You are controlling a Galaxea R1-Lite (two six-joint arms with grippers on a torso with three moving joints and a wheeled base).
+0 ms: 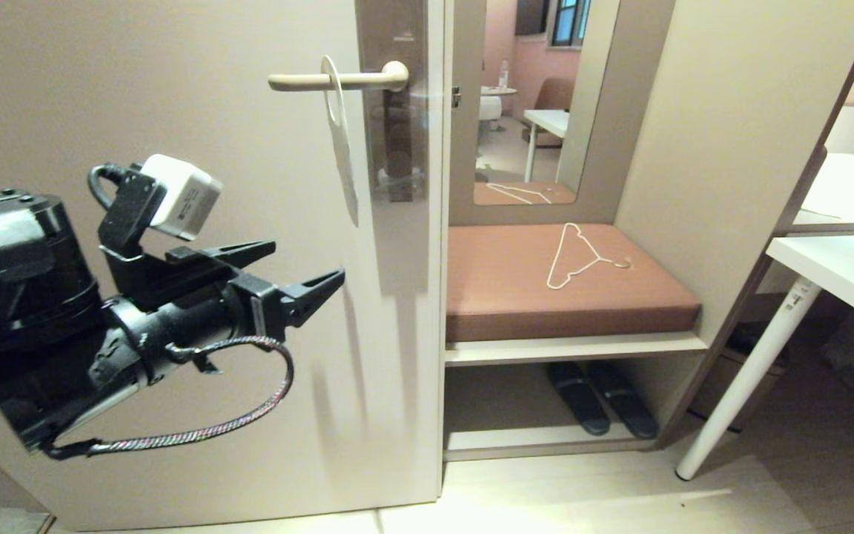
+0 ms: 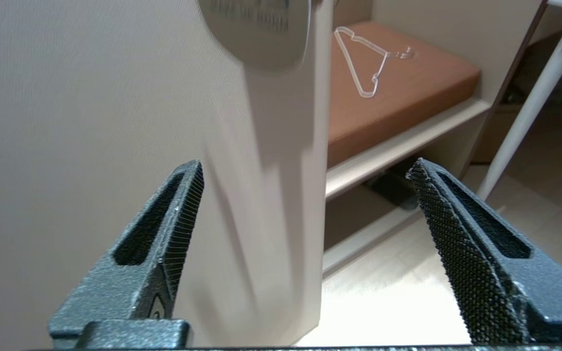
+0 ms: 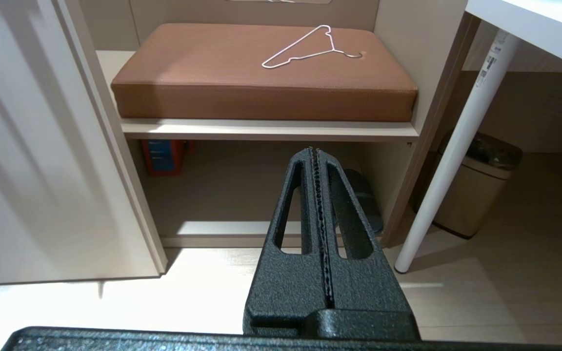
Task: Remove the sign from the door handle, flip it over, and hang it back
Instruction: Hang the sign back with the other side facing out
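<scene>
The sign [image 1: 341, 141], hanging edge-on from the door handle [image 1: 338, 78] at upper centre, looks thin, light and stiff, best pinched at its lower end by the open, empty left end effector [image 1: 305, 267].

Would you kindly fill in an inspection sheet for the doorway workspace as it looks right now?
Surface: beige door, open, lit from above.
Job's things: sign hangs on the door handle, seen edge-on, pale face showing.
Clutter: white wire hanger lies on the brown cushion; dark slippers on the shelf beneath.
Grippers: left end effector open, empty, below and left of the sign, apart from it; right end effector shut, empty, low by the bench.
Cables: braided cable loops under the left arm.
Surroundings: mirror, white table, bin.
</scene>
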